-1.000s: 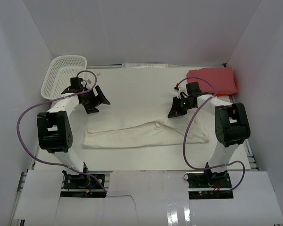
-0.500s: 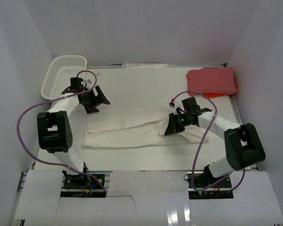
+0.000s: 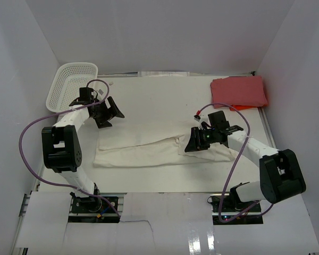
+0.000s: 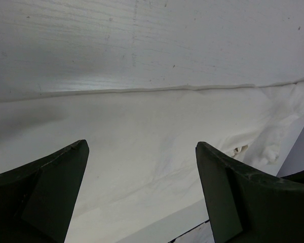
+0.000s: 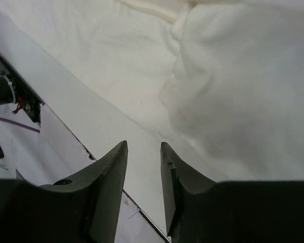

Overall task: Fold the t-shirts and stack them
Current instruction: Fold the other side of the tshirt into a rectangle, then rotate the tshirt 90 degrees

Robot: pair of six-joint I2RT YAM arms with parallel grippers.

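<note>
The cream-white t-shirt [image 3: 143,150] lies flat across the middle of the table, with a doubled-over part [image 3: 218,151] at its right end. The red t-shirt [image 3: 239,91] rests folded at the back right. My left gripper [image 3: 116,111] hovers over the shirt's far left edge. In the left wrist view the gripper [image 4: 142,147] is wide open over cream cloth [image 4: 157,126]. My right gripper [image 3: 189,147] is low over the doubled part. The right wrist view shows it [image 5: 144,144] with its jaws a little apart and only bare table between them, the cloth [image 5: 233,86] just beyond.
A white mesh basket [image 3: 69,85] stands tilted at the back left, close behind the left arm. White walls enclose the table on three sides. The right arm's purple cable [image 3: 231,170] loops over the table's near right part.
The right arm has swung from the back toward the near side above the shirt's right part. Its jaws, shut before, have parted. The left arm is unmoved.
</note>
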